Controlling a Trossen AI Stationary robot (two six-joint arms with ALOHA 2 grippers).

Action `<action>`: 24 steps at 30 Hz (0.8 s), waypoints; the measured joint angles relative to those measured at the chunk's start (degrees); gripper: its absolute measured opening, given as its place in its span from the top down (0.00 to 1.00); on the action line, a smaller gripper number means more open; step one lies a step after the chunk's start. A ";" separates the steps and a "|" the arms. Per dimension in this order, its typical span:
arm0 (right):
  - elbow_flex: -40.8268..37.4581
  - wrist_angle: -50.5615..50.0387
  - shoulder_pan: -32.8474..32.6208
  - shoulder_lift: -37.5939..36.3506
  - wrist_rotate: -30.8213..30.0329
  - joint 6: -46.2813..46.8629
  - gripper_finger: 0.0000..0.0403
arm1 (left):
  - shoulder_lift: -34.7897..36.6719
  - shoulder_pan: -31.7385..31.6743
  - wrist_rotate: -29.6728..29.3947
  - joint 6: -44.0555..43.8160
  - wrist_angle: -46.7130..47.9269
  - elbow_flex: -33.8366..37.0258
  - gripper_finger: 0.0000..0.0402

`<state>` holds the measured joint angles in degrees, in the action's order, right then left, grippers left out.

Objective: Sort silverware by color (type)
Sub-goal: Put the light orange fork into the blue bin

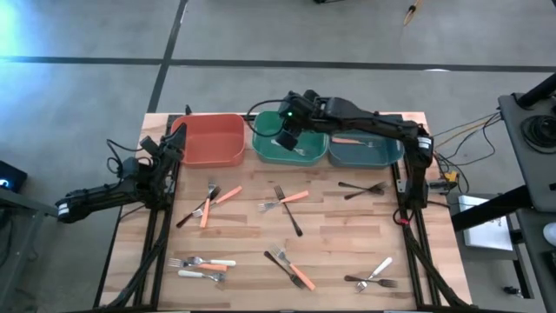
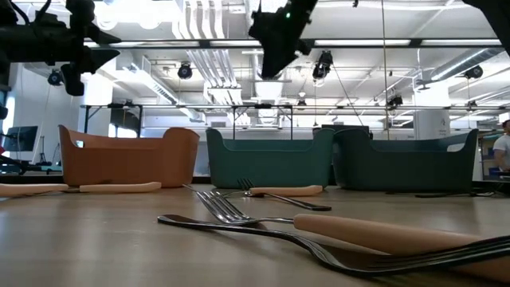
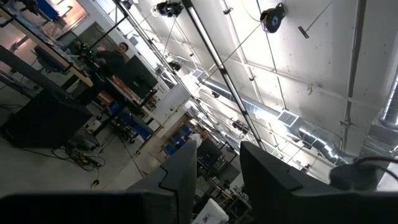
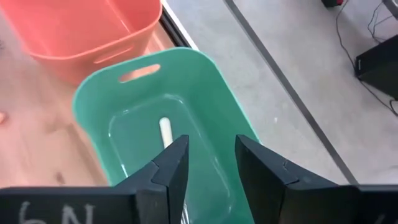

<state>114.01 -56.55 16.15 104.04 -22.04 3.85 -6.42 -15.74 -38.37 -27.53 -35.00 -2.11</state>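
Right gripper (image 4: pixel 208 165): hangs above the green bin (image 1: pixel 265 149); fingers parted with a gap between them, nothing clamped.
White-handled fork (image 4: pixel 165 132): lies on the green bin's floor, right below the parted fingers, apart from them.
Left gripper (image 3: pixel 216 168): raised at the table's left edge, beside the red-orange bin (image 1: pixel 208 139); aimed up at the ceiling, fingers apart with nothing between them.
Bins: three in a row along the table's far side, red-orange, green, then teal bin (image 1: pixel 365 152).
Teal bin contents: one orange-handled fork (image 1: pixel 346 139).
Silverware on table (image 1: pixel 252 287): scattered forks; a black and orange pair (image 1: pixel 207 206) at left centre, an orange and black crossed pair (image 1: pixel 285 202) in the middle, a black fork (image 1: pixel 360 188) near the right, a white and orange cluster (image 1: pixel 204 266) at front left, a black and orange pair (image 1: pixel 291 269) at front centre, a white and black pair (image 1: pixel 373 276) at front right.
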 joint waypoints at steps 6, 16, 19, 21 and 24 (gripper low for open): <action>3.74 -7.68 -2.10 -2.77 0.01 1.95 0.71 | 0.00 0.02 -0.02 0.00 -0.02 -0.02 0.73; 1.04 -17.97 -6.69 -9.76 -0.12 12.96 0.73 | -1.11 -0.13 10.97 -9.57 1.35 -0.02 0.73; -1.76 -19.59 -8.34 -11.30 -0.44 16.41 0.72 | -4.55 -0.05 21.01 -13.72 7.62 -1.47 0.73; -4.10 -19.81 -9.23 -12.34 -0.44 18.04 0.73 | -7.99 -0.05 25.59 -16.29 14.63 -3.87 0.73; -7.41 -19.92 -9.83 -13.96 -0.44 20.40 0.73 | -14.10 -0.05 31.08 -16.99 26.68 -9.50 0.73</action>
<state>106.60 -76.47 6.31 90.08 -22.48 24.24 -20.52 -15.80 -7.30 -44.52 -8.32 -11.61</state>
